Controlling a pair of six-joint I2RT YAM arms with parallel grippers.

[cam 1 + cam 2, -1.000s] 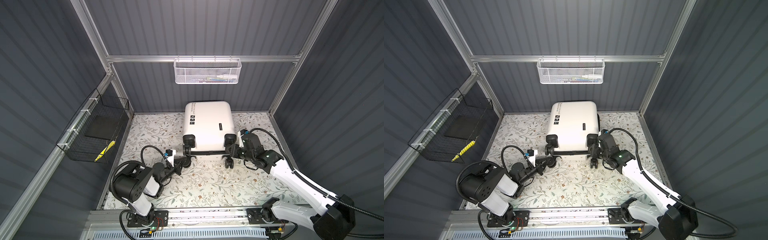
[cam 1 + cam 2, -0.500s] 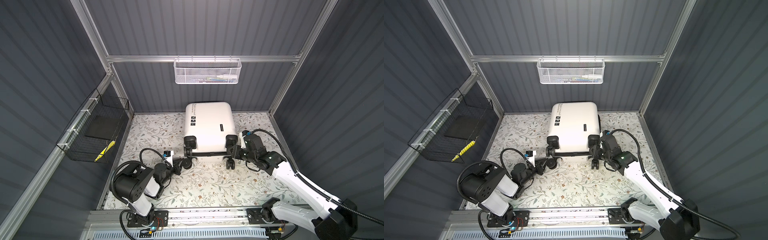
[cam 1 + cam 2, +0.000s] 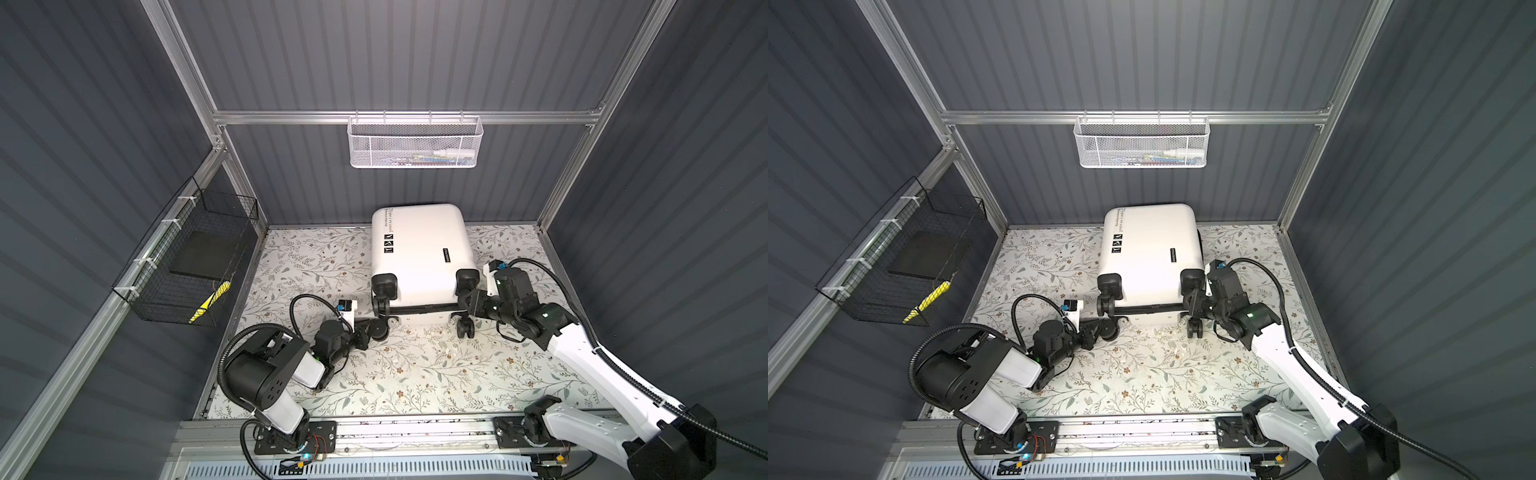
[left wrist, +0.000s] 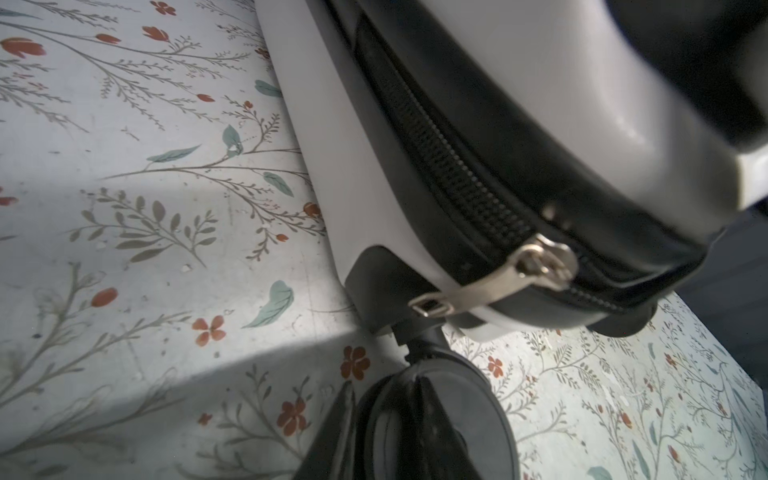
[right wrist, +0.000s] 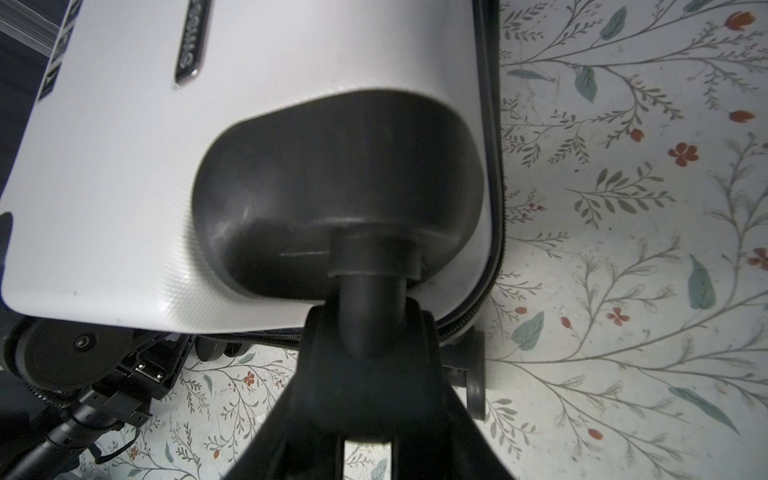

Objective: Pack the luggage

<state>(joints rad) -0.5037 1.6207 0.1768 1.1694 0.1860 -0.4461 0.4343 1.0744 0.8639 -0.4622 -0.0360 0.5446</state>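
Your white suitcase [image 3: 419, 249] lies flat at 12 o'clock on the floral mat [image 3: 415, 374]; your right gripper [image 5: 370, 322] clamps its 4 o'clock caster stem [image 5: 370, 291]; your left gripper [image 3: 369, 331] sits at the 7 o'clock wheel [image 3: 380, 329], its jaws slightly open, and I cannot tell whether they are moving

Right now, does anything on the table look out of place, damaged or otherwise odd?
Nothing looks spilled or damaged. One odd thing: the right tool is shut around a wheel stem of the closed luggage, an unusual place to hold it. The zipper pull hangs loose at a corner.

luggage [image 3: 422, 253] flat on table [image 3: 415, 374], basket [image 3: 415, 145] behind
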